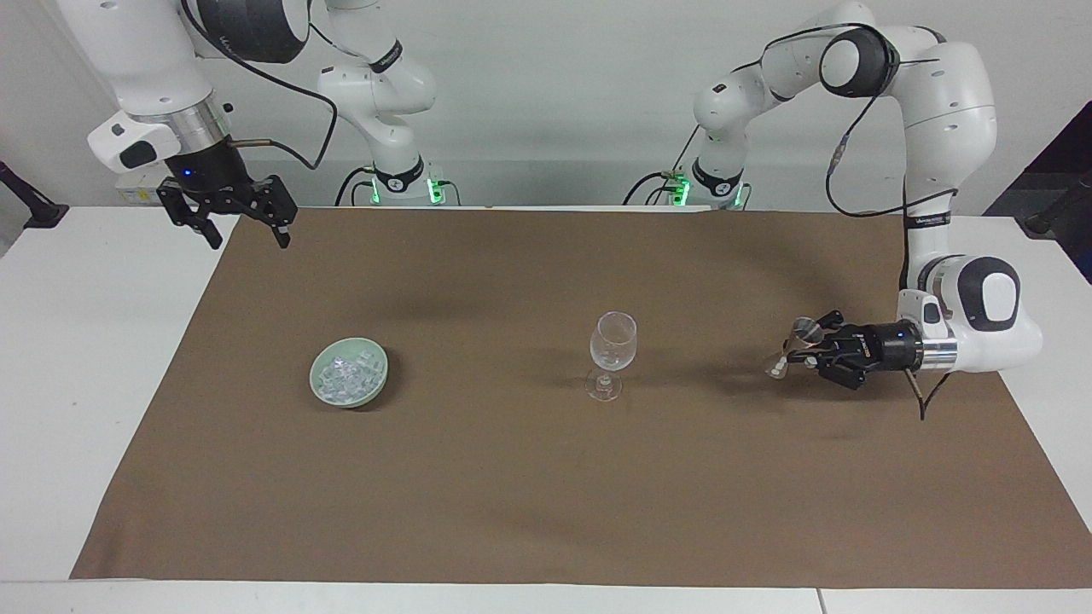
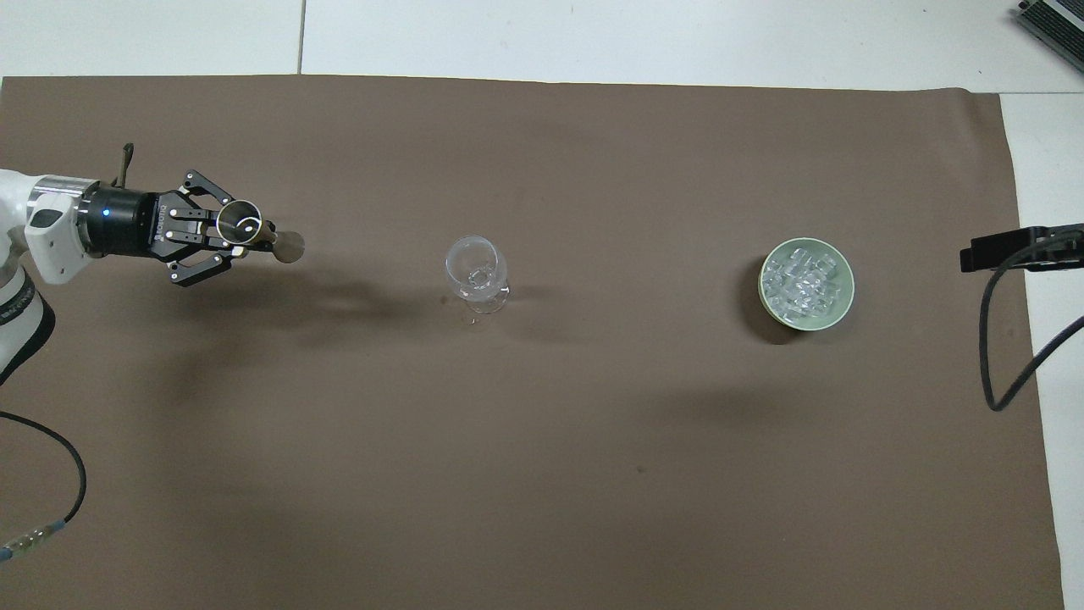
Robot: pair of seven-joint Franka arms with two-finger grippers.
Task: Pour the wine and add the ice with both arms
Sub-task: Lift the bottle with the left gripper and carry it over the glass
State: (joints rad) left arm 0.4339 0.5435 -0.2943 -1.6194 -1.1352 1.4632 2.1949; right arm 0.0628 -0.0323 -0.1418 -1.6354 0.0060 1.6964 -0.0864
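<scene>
Ice (image 1: pixel 347 376) lies well apart from left end effector (image 1: pixel 804 354).

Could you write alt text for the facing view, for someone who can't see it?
The left gripper, shut on a small metal jigger, holds it above a brown mat. An empty wine glass stands mid-mat beside a green bowl of ice; the right gripper waits open.

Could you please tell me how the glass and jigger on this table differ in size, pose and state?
The wine glass stands upright on the brown cloth; the metal jigger is up in the air, tilted. The wine glass is larger and untouched; the metal jigger is gripped by the left hand. Only the wine glass is clear stemmed glass.
</scene>
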